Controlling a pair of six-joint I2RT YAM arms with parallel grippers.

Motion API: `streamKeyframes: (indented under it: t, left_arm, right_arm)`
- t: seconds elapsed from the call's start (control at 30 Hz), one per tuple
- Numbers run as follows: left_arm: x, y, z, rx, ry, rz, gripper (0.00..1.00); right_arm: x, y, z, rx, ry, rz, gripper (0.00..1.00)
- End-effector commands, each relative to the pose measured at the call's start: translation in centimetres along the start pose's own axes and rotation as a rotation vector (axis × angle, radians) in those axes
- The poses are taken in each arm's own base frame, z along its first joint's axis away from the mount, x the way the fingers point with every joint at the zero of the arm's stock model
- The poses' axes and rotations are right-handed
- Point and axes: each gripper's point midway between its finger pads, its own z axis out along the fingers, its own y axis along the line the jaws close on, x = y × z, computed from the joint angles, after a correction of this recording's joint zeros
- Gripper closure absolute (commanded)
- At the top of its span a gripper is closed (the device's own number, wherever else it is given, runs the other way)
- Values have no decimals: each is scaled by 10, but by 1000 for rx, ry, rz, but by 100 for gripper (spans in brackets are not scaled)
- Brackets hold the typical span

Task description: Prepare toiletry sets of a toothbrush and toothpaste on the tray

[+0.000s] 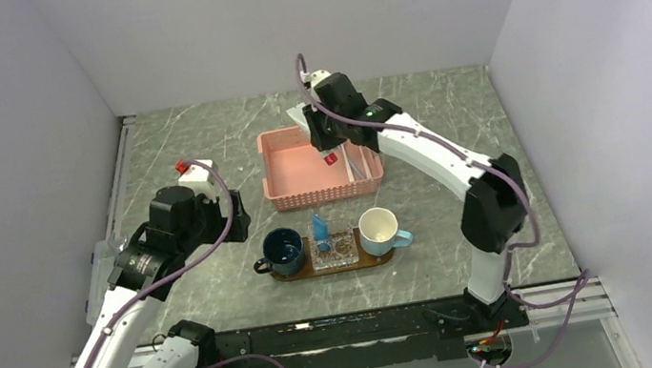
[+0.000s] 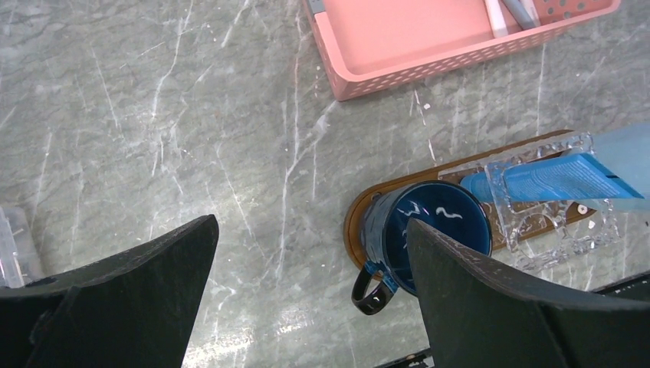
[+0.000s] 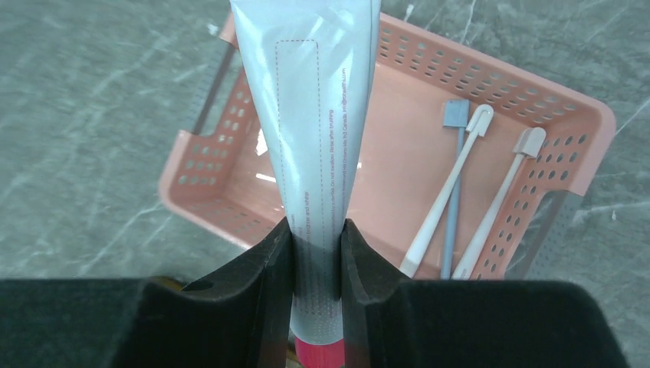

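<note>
Right tool (image 3: pixel 316 253) pinching pale toothpaste (image 3: pixel 310 92) above pink basket (image 3: pixel 490 84), cap end cut off in my view; left tool (image 2: pixel 310 228) spread over surface (image 2: pixel 153 115); tray (image 2: pixel 354 220) mostly covered.

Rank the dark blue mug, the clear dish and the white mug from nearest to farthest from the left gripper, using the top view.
1. Dark blue mug, at the left end of the tray, closest to the left gripper.
2. Clear dish, in the middle of the tray.
3. White mug, at the right end, farthest.

Plain white walls (image 1: pixel 280 17) enclose a grey-green marbled tabletop (image 1: pixel 202 153) on 3 sides.
</note>
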Motion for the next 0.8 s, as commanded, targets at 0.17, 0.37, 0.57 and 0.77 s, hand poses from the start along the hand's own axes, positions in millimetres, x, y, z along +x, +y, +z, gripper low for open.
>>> streamKeyframes:
  t: [0.17, 0.37, 0.57, 0.77]
  left_arm:
    - [-23, -42, -17, 235, -75, 6, 1]
    - [-38, -92, -49, 534, -131, -13, 1]
    - [-47, -133, -88, 826, -188, -59, 1]
    - [-48, -152, -107, 1004, -220, -130, 1]
  right_arm:
    - [-65, 50, -116, -253, -330, 86, 73]
    - [-66, 78, -179, -450, -445, 166, 72]
    - [-54, 107, -227, -655, -523, 245, 72]
    - [-39, 139, -264, -820, -599, 302, 71]
